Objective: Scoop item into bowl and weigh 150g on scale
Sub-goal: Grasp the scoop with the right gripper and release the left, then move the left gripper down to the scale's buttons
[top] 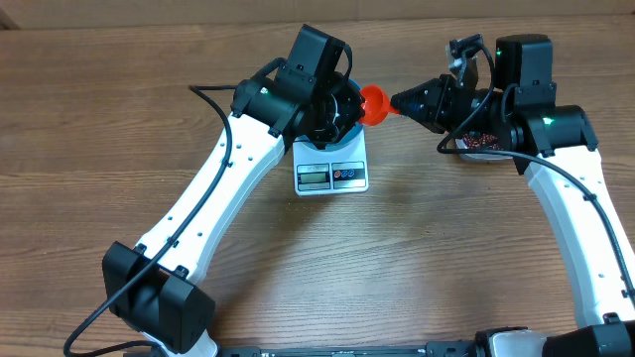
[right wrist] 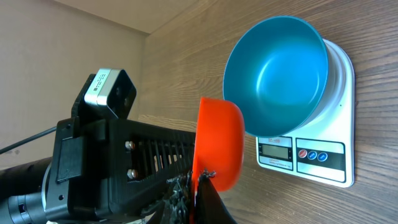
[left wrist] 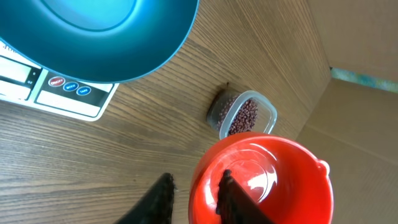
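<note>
Left hand (left wrist: 196, 182): fingers parted by a modest gap, not fully spread. The near wall of the red cup (left wrist: 261, 183) lies in that gap, one finger (left wrist: 229, 196) over the cup's inside and the other outside it. Cannot tell whether either finger presses on the wall.

Right hand (right wrist: 202, 186): closed. Its fingertips pinch the narrow end of the red cup. It reaches toward the scale (top: 332, 169) from the right-arm side.

Red cup: held in the air just off the scale's far right corner, between the two hands. It is tipped on its side, with its mouth turned toward the left hand and its narrow end toward the right hand.

Bowl: blue, sits upright on the scale's platform, mouth up. Its rim overhangs the platform. The left arm covers most of it from overhead.

Scale: white, flat on the counter (top: 417, 258). Its long axis runs away from the arm bases. The display strip and buttons sit on the edge nearest the bases.

Beans (left wrist: 245, 115): small, dark red-brown, heaped in a clear tub (left wrist: 217, 113). The tub stands on the counter, on the right-arm side of the scale and apart from it, partly under the right arm.
</note>
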Robot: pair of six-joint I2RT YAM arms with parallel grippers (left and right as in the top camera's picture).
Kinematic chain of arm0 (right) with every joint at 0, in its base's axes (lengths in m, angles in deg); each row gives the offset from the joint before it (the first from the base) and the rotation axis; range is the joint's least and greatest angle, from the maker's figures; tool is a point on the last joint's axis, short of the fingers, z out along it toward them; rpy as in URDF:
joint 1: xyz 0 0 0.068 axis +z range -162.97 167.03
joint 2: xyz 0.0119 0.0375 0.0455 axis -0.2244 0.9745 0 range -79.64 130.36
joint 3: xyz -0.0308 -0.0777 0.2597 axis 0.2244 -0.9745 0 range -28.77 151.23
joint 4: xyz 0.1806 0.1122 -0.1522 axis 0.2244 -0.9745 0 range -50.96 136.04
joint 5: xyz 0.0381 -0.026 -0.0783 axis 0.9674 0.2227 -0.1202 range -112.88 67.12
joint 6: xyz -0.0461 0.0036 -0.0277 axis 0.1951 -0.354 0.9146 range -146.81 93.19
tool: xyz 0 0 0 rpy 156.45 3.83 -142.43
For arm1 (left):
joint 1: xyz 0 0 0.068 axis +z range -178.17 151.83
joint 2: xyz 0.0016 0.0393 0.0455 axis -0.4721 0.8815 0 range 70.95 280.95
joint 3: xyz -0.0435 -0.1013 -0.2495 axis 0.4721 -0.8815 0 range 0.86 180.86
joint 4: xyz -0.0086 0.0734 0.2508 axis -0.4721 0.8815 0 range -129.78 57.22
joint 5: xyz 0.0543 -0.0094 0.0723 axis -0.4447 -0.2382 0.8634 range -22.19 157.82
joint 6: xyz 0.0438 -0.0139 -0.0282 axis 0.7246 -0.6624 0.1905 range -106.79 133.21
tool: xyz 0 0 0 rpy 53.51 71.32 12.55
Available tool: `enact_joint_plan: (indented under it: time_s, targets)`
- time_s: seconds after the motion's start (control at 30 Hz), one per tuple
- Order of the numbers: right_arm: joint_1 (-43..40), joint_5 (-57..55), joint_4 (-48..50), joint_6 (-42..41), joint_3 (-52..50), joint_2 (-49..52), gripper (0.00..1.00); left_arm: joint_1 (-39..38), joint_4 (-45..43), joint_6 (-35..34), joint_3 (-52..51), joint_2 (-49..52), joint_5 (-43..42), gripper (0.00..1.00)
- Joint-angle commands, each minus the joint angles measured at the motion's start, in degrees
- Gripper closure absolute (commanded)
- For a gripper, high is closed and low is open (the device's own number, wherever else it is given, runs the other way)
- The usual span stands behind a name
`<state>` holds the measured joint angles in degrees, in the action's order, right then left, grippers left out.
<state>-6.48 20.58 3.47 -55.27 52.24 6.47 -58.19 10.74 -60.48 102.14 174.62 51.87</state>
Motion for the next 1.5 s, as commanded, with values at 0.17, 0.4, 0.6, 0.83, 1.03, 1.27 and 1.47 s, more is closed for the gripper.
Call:
enact_joint_plan:
  time_s: [0.17, 0.4, 0.6, 0.83, 1.03, 1.27, 1.47]
  targets:
    - [-0.7, -0.3, 0.3, 2.4, 0.3, -0.3, 0.96, 0.4, -0.2, 2.9, -0.8, 0.1, 3.2, 0.63]
    - [-7.9, -0.5, -2.0, 6.5, 0.4, -0.3, 0.96, 6.3, -1.5, 25.3, -0.5, -0.2, 3.6, 0.69]
    - [-17.1, -0.5, -5.2, 10.8, 0.4, -0.3, 0.96, 11.3, 0.8, 45.0, -0.5, -1.1, -0.1, 0.72]
    - [-20.4, -4.5, -7.7, 12.5, 0.4, -0.3, 0.96, 12.4, 8.2, 48.8, -0.5, -1.0, 9.2, 0.65]
    - [-20.4, -5.5, -7.9, 12.5, 0.3, -0.2, 0.96, 10.0, 11.0, 53.6, -2.3, -0.9, 8.9, 0.93]
    - [-20.4, -5.5, -8.0, 12.5, 0.4, -0.2, 0.96, 2.3, 8.2, 53.9, -11.4, -0.8, 9.2, 0.96]
    - [-20.4, -5.5, -8.8, 12.5, 0.4, -0.2, 0.96, -5.5, -0.2, 51.4, -18.3, -0.8, 17.4, 0.96]
